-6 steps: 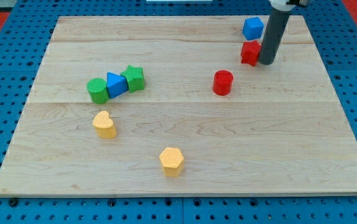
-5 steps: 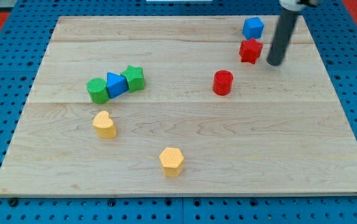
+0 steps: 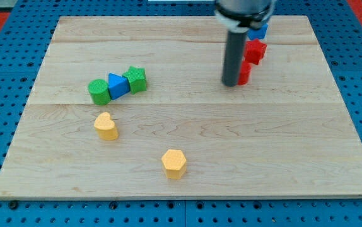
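yellow hexagon block (image 3: 174, 163): nearest the view's bottom, standing alone on the wooden board (image 3: 307, 157), well apart from everything else; six-sided top, pale yellow, nothing touching it
yellow heart-shaped block (image 3: 106, 125): up and to the view's left of the hexagon, also by itself; it sits just below the green-and-blue row without touching it
green round block (image 3: 98, 91): left end of a tight slanting row of three; ribbed sides, resting flat
blue triangle block (image 3: 117, 84): wedged in the middle of that row, touching the green pieces on either side, which is why the three read as one line
green star block (image 3: 136, 79): right, slightly higher end of the row, pressed against the triangle
my tip (image 3: 229, 83): down on the board right of centre, at the left face of a red block; the dark rod rises straight up from it and hides the left part of that block
red block beside the tip (image 3: 245, 73): its right part shows at the rod's right edge, with a rounded side; it looks to be touching the rod
red star-like block (image 3: 255, 51): just beyond, up and to the right, close to the partly hidden red one
blue block (image 3: 260, 29): farthest, near the view's top, largely covered by the arm's collar
gripper: none fitted, only the plain rod, so no open or closed state to tell
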Tool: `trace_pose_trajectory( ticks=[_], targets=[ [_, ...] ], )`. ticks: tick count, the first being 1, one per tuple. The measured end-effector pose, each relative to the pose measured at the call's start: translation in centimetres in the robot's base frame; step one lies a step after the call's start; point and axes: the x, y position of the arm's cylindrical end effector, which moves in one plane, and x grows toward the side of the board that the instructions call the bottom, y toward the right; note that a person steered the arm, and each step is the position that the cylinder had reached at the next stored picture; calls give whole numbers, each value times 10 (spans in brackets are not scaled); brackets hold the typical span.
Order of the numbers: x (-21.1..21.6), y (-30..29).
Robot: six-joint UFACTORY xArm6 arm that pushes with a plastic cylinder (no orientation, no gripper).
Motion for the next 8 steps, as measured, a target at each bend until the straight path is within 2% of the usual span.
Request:
trace_pose_trajectory(
  ticks=[2, 3, 4, 5, 6, 8],
  targets=[
    [-42, 6],
    [-8, -22],
    [50, -72],
    [80, -152],
    [63, -248],
    [56, -374]
  ],
)
